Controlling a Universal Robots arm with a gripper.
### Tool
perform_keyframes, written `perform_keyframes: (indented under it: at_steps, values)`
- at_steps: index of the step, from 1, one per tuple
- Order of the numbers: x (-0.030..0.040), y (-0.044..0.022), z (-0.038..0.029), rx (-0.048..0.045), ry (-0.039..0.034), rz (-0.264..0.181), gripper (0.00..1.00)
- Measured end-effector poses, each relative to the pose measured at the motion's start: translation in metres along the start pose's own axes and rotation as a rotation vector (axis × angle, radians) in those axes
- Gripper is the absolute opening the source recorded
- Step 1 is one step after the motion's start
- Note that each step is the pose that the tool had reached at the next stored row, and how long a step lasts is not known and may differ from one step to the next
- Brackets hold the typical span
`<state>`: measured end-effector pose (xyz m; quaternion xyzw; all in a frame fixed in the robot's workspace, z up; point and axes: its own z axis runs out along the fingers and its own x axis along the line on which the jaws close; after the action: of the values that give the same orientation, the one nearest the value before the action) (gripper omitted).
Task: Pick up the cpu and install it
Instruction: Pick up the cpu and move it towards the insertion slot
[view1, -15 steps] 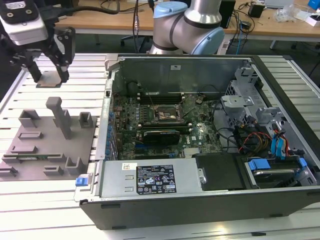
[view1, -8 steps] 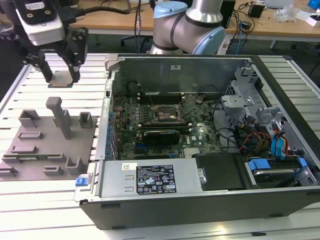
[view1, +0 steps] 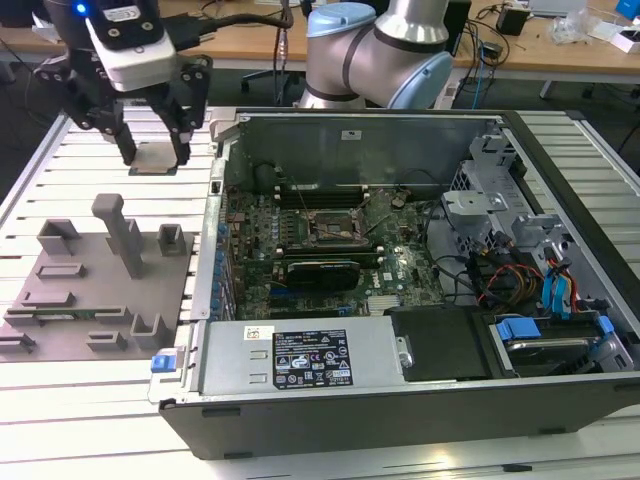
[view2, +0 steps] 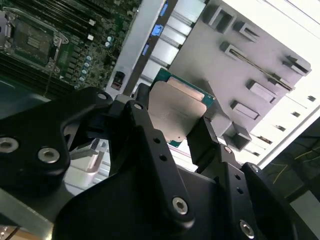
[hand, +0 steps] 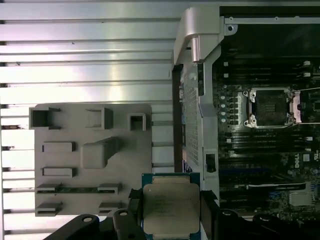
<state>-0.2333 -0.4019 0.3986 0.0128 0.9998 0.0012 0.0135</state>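
Note:
The cpu (hand: 171, 205), a flat square chip with a pale metal top and green rim, is held between my gripper's black fingers (hand: 171, 220). In the second wrist view the cpu (view2: 176, 113) sits clamped between the two fingertips (view2: 142, 117). In the exterior view my gripper (view1: 155, 150) hangs above the slatted table, left of the open computer case, with the cpu (view1: 155, 158) pale between the fingers. The empty socket (view1: 333, 227) lies on the motherboard inside the case; the socket (hand: 272, 107) stands open with its metal bracket around it.
A grey parts fixture (view1: 100, 290) with raised blocks lies on the table below the gripper. The case wall (view1: 215, 180) stands between gripper and motherboard. A grey power supply box (view1: 300, 357) sits at the case front; cables and drive bays (view1: 540, 290) fill its right.

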Motion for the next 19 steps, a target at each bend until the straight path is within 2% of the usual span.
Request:
perform_keyframes:
  at_steps: [2, 3, 4, 8, 9, 11, 19]
  values:
    - [-0.0063, 0.0002, 0.0002, 0.0, -0.0001, 0.0, 0.55]
    - [-0.0155, 0.0003, 0.0004, 0.0, 0.0, 0.0, 0.55]
    - [-0.0209, 0.0005, 0.0006, 0.0, 0.0, 0.0, 0.55]
    - [-0.037, 0.0009, 0.001, 0.0, 0.0, 0.0, 0.55]
    - [-0.0447, 0.0011, 0.0012, 0.0, 0.0, 0.0, 0.55]
    - [-0.0531, 0.0013, 0.0015, 0.0, 0.0001, 0.0, 0.55]
    - [-0.0956, 0.0024, 0.0027, -0.0001, 0.0017, 0.0, 0.55]
